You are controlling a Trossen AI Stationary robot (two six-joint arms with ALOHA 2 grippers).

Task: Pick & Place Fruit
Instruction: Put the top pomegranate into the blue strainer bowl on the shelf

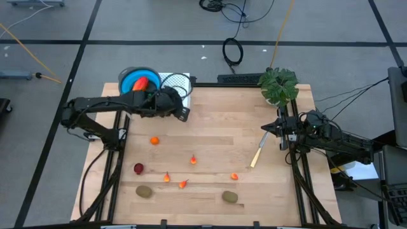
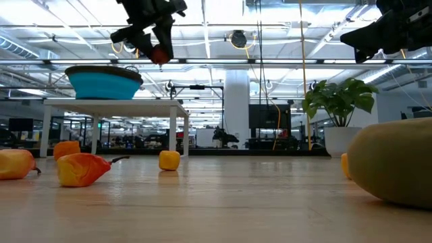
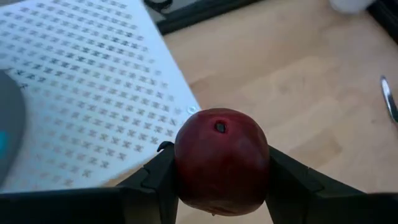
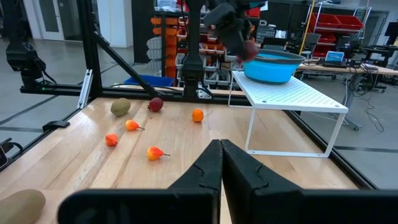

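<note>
The left gripper (image 3: pixel 221 180) is up in the air at the far left of the table (image 1: pixel 216 121). Its two fingers (image 3: pixel 155 180) are squeezed onto a dark red ball (image 3: pixel 221 160). The ball hangs just beside the edge of a white rack (image 4: pixel 292 94) full of tiny holes. A blue bowl (image 1: pixel 130 77) sits on that rack, and a red-orange oval fruit (image 1: pixel 141 83) lies inside the bowl.

The right gripper (image 4: pixel 221 163) waits at the right side of the table with its fingers pressed together and holding nothing. A knife with a pale yellow handle (image 1: pixel 257 152) lies on the table just beside it. A green plant (image 1: pixel 278 84) stands at the far right corner.

More fruit lies on the near half of the table. A small orange ball (image 1: pixel 154 140) sits toward the left, with another dark red ball (image 1: pixel 138 168) nearer than it. Tiny orange-red bits (image 1: pixel 193 159) are spread across the middle. Two brown-green kiwis (image 1: pixel 144 190) lie close to the near edge, one at the left and one toward the right.
</note>
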